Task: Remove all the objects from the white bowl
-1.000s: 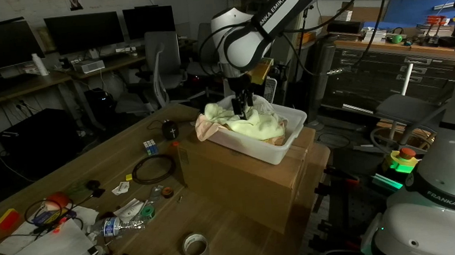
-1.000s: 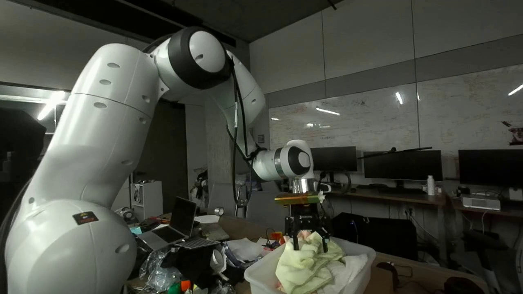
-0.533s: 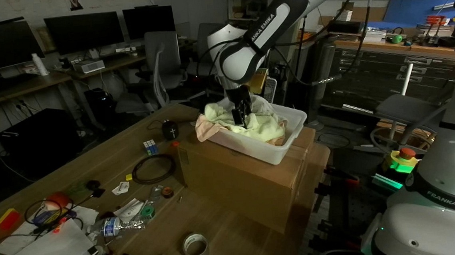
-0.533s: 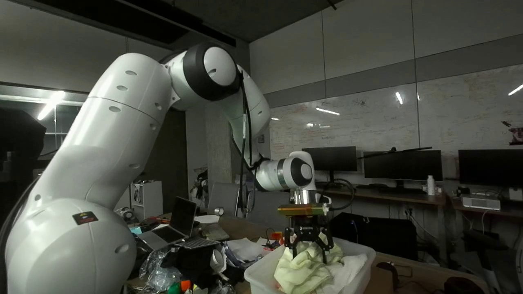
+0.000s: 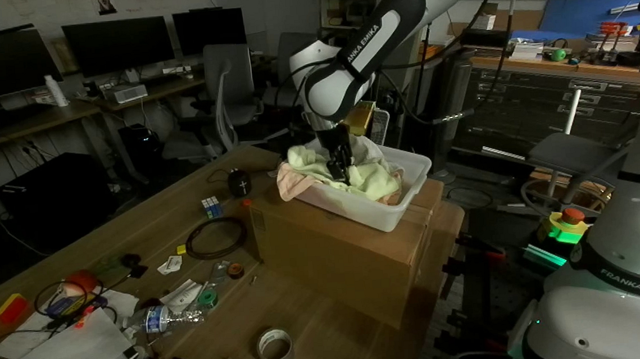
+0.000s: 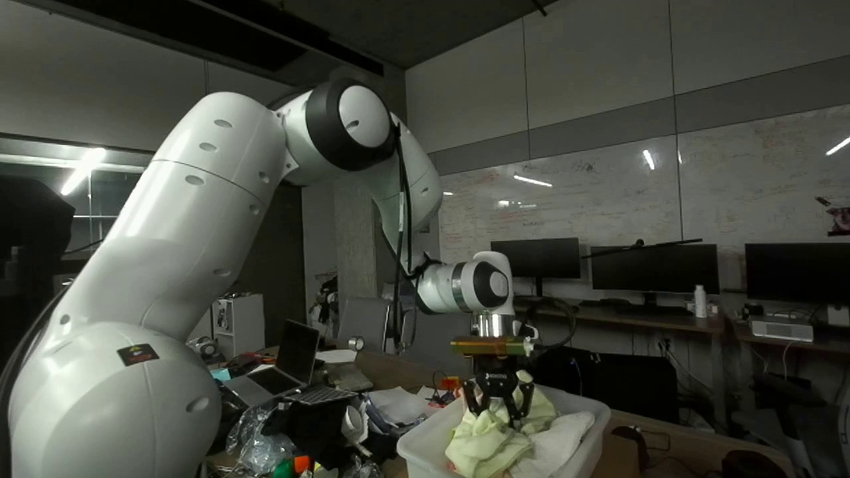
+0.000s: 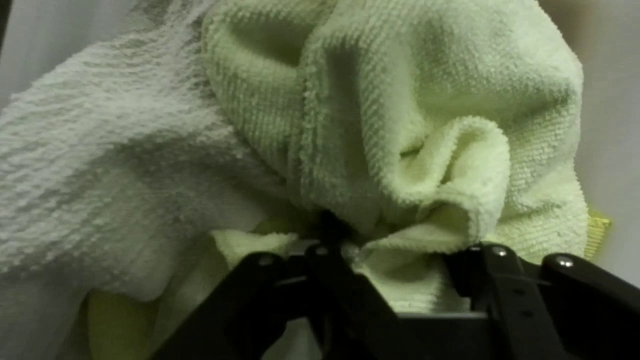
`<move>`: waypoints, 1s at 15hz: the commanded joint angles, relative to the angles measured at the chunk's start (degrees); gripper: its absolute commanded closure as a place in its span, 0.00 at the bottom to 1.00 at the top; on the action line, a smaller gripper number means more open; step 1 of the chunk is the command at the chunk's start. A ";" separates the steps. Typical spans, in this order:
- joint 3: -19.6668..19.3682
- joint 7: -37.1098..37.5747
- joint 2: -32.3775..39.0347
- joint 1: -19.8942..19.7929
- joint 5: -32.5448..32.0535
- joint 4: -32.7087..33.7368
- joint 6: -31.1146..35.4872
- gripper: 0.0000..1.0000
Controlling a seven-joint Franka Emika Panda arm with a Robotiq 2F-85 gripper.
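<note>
A white rectangular tub, which also shows in an exterior view, stands on a cardboard box and holds crumpled cloths. A pale yellow-green towel lies on top; it fills much of the wrist view. A white towel lies beside it, at the left of the wrist view. A peach cloth hangs over one end of the tub. My gripper points down into the yellow-green towel, its fingers closed in around a bunched fold. The fingertips are partly hidden by cloth.
The cardboard box raises the tub above the wooden table. A tape roll, plastic bottle, cable coil, puzzle cube and black round object lie around. A laptop stands amid clutter.
The gripper has moved down into the tub and its fingers have drawn closer together. The yellow-green towel is more bunched around them, and the peach cloth has shifted slightly.
</note>
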 commanded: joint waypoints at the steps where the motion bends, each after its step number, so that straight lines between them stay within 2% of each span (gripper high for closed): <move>1: 0.63 -0.83 -3.38 -0.72 1.48 0.67 -2.96 0.80; 3: 0.42 0.08 -6.66 -0.26 0.98 -0.24 -3.36 0.95; 4: 0.42 0.21 -8.35 -0.12 0.84 -0.62 -3.44 1.00; 9: 0.69 3.10 -16.11 1.21 0.03 -1.12 -5.79 0.99; 12: 1.14 8.03 -22.69 2.73 -0.97 -2.00 -6.08 0.99; 15: 2.40 16.60 -29.80 4.40 -2.48 -2.24 -6.24 0.99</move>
